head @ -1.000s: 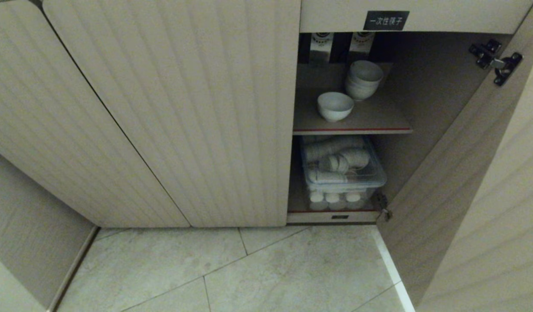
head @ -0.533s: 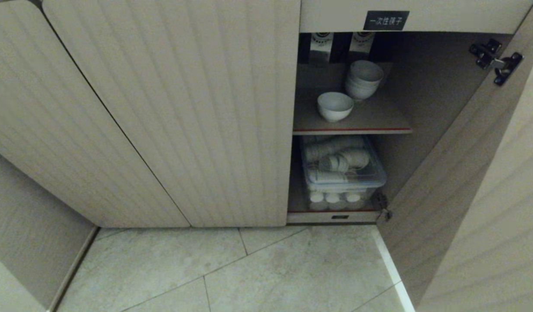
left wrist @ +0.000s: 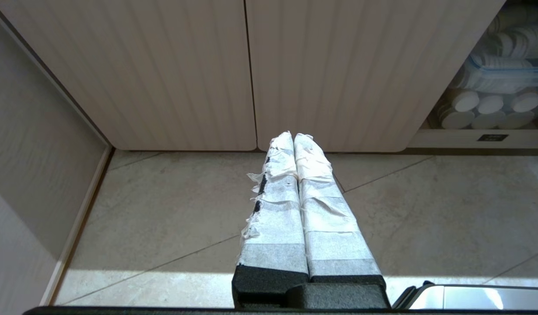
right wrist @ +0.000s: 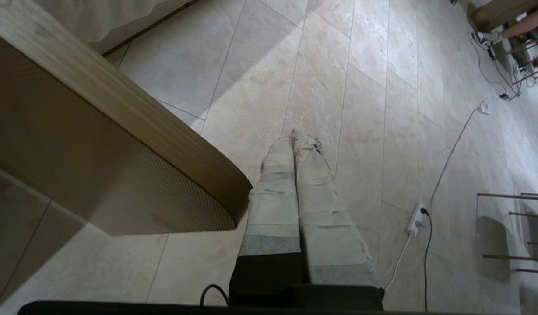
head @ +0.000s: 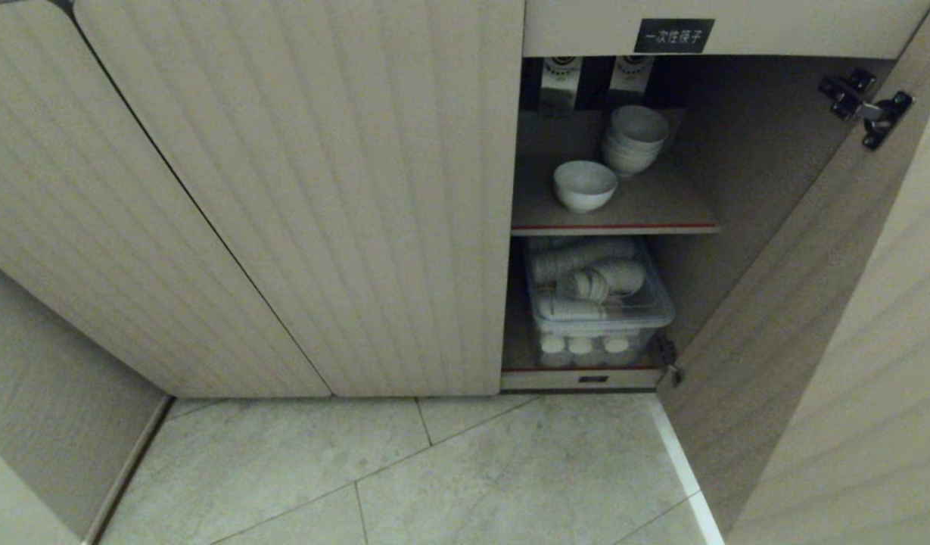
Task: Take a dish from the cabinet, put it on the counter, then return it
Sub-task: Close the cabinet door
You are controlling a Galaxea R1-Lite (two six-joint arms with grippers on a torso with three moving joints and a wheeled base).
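The right gripper (right wrist: 293, 139), tape-wrapped fingers pressed together and empty, hangs over floor tiles beside the open door; the left gripper (left wrist: 293, 139) is likewise closed and empty. The small white ceramic bowl (head: 584, 185) sits upper right on the low beige ribbed cabinet (head: 298, 189)'s red-edged shelf (head: 661, 216); whether it awaits taking or is already returned cannot be told.

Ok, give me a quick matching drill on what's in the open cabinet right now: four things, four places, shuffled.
Things:
1. single bowl
2. stack of bowls
3. clear lidded box
4. black label

Places:
A. bottom compartment, under the red-edged shelf
B. panel above the opening
C. front left of the shelf
D. further back on the shelf, to the right

Pairs: 1-C, 2-D, 3-A, 4-B
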